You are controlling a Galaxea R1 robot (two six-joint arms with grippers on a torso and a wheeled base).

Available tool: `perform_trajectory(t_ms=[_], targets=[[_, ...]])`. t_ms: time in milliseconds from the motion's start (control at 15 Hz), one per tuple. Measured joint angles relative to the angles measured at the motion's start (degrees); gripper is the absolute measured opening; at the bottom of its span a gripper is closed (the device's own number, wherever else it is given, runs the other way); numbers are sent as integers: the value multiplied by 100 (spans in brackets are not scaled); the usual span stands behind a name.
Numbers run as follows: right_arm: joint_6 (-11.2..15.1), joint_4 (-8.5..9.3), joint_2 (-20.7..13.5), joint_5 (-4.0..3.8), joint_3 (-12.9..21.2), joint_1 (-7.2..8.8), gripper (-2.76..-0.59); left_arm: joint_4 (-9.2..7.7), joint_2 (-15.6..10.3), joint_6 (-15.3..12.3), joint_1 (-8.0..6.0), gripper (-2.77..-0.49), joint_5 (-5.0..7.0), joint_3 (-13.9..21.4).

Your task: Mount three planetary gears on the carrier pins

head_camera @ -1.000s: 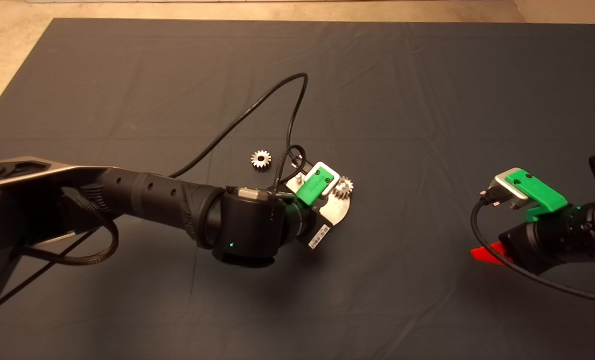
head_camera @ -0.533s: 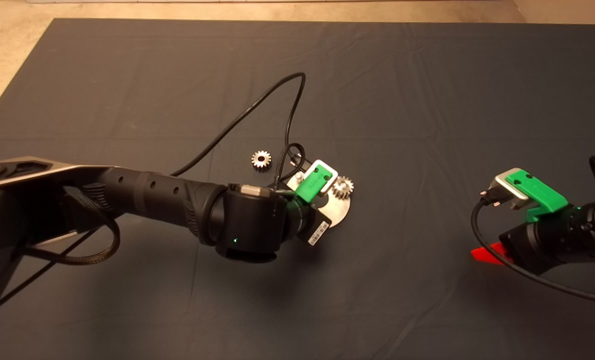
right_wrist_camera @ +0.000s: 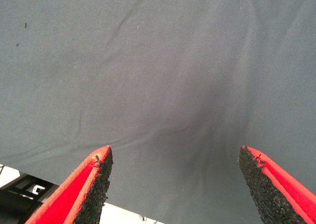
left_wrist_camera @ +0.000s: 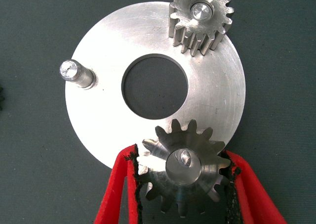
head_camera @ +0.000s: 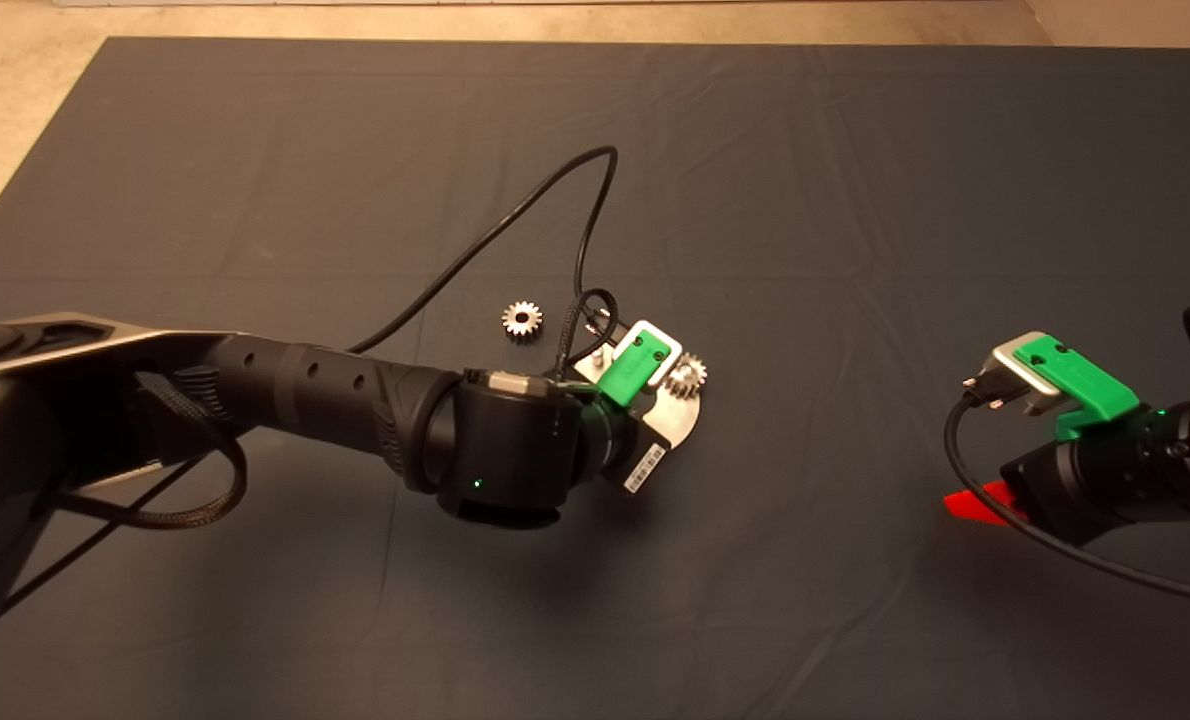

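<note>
The round silver plate (left_wrist_camera: 101, 115) lies on the mat with a large central hole. One planetary gear (left_wrist_camera: 200, 19) sits on a carrier pin at the plate's rim. A second gear (left_wrist_camera: 183, 172) sits over another pin, whose tip shows in its bore, and my left gripper (left_wrist_camera: 181, 155) is shut on it, pads against the teeth on both sides. The third carrier pin (left_wrist_camera: 74, 73) stands bare. A third gear (head_camera: 522, 320) lies loose on the mat just left of the plate (head_camera: 683, 420). My right gripper (right_wrist_camera: 174, 152) hangs open over bare mat at the right edge.
A black cable (head_camera: 515, 225) loops from the left wrist across the mat behind the plate. The dark mat (head_camera: 855, 200) stretches wide around the plate, and pale floor (head_camera: 15, 100) shows past its far left corner.
The left arm has barely shifted and stays over the plate with the gear between its fingers. The right gripper has not moved.
</note>
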Motion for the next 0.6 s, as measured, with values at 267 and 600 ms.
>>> perform_trajectory(t_ms=[267,600], targets=[[0,0,0,0,0,0,-147,2,0,-39,13,-254,2,0],[0,0,-2,1,0,79,-147,13,11,-85,138,-255,-2,46]])
